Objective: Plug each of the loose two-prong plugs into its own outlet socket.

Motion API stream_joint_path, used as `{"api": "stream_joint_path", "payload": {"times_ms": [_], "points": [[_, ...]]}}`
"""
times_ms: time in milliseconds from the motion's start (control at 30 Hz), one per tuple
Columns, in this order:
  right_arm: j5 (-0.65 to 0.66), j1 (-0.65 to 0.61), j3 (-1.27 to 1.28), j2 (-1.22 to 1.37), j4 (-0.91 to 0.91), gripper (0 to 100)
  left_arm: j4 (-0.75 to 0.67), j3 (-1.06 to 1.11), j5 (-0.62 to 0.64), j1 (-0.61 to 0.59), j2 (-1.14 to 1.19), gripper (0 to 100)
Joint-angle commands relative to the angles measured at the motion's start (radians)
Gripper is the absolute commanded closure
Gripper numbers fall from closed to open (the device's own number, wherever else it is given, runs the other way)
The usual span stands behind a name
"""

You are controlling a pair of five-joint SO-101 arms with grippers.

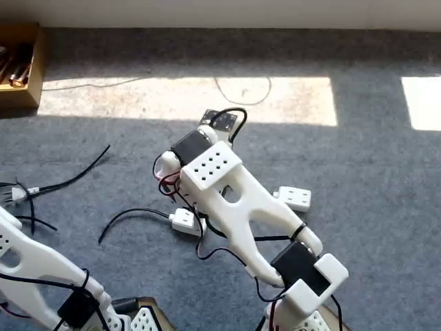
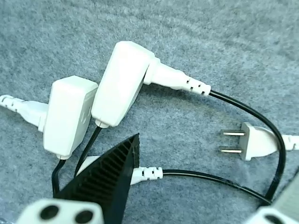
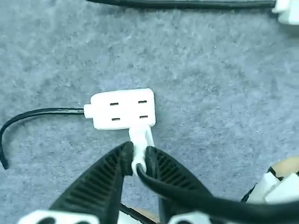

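Observation:
My right gripper [image 3: 138, 161] is shut on a small white two-prong plug [image 3: 141, 140]. The plug's front end meets the side of a white outlet block [image 3: 122, 108] lying flat on the carpet. From above, that block [image 1: 185, 219] lies just under the right arm's wrist. Beneath my left gripper [image 2: 196, 196], which is open, a loose two-prong plug [image 2: 252, 141] lies with bare prongs. Two white outlet blocks [image 2: 67, 114] [image 2: 122, 81] lie side by side close to one black finger [image 2: 112, 172]. Another plug's white neck [image 2: 147, 173] pokes out from under that finger.
A third white outlet block [image 1: 295, 198] lies right of the right arm. Black cords [image 1: 69, 178] trail across the grey carpet at the left. A wooden box [image 1: 21, 65] stands at the far left corner, and a thin wire [image 1: 241, 93] loops in the sunlit strip.

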Motion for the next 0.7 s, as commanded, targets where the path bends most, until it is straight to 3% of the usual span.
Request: {"api": "stream_joint_path", "payload": {"times_ms": [0,667], "points": [[-0.049,-0.005,-0.047,-0.015,0.013,99.3,0.008,-0.036,0.006,-0.001,-0.016,53],[-0.048,0.056,-0.045,-0.007,-0.067,99.3,0.008,-0.038,0.002,-0.018,-0.019,53]]}}
